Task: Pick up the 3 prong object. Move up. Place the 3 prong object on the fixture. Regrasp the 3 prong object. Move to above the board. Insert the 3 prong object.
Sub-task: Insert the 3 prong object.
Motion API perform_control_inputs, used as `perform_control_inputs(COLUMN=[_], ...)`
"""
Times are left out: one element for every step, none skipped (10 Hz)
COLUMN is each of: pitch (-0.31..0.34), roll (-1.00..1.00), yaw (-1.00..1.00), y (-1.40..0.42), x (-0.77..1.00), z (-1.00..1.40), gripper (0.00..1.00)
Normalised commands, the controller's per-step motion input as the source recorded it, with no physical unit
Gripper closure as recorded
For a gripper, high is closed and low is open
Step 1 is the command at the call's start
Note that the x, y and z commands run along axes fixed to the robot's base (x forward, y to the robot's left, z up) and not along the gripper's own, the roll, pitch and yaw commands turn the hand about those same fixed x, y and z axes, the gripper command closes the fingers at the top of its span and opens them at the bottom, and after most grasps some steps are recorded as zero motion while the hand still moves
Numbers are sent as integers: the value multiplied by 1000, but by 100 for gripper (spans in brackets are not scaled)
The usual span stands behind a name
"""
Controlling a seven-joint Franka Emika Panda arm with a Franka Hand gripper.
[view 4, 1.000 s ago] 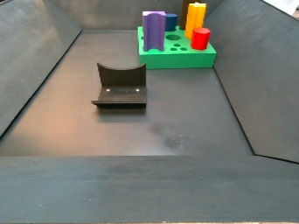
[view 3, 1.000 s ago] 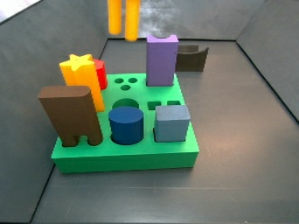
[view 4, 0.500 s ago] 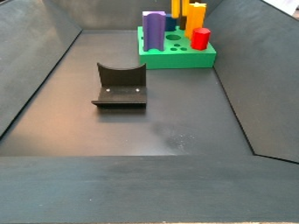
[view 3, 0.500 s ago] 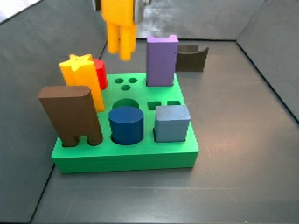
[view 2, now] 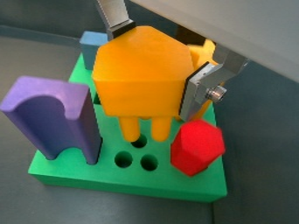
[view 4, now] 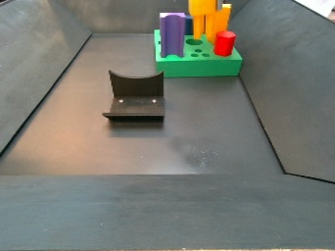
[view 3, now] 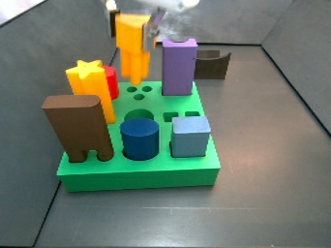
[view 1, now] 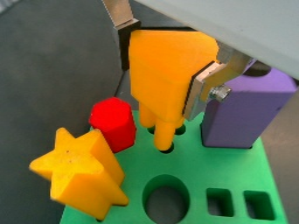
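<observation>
End effector (view 1: 176,74): silver fingers (view 1: 216,80) clamped on either flank of the 3 prong object (view 1: 163,74), upper centre of a wrist view, top centre of a side view (view 3: 134,21).

3 prong object: orange, held upright, long axis vertical, prongs pointing down; tips appear to be still above the small round holes (view 2: 135,160).

Board (view 3: 181,176): green, directly beneath; insertion not yet begun, not seated.

Neighbours: red block (view 1: 114,122), purple block (view 1: 243,109), yellow star block (view 1: 79,171).

Fixture (view 4: 133,95): well apart, mid-left.
</observation>
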Motion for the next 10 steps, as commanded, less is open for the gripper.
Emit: perform_control_inputs(pitch=[-149,-163,-129,-67,-121,-173,-171,-217,-330,-217], roll=[-197,-139,-10,0,-59,-103,0,30,64,76], yaw=[-257,-237,-214,-403,-523,-423,-309,-20,131,297], y=[97,143,174,120,60,34,0,-6,-46,0], x=[-43,0,0,0,-40,-46,0,-40,-320,-134], z=[-183,-140,-100,-43,-37,-131,-234,-320,-226,-166], gripper=[100,100,100,100,100,100,100,100,100,100])
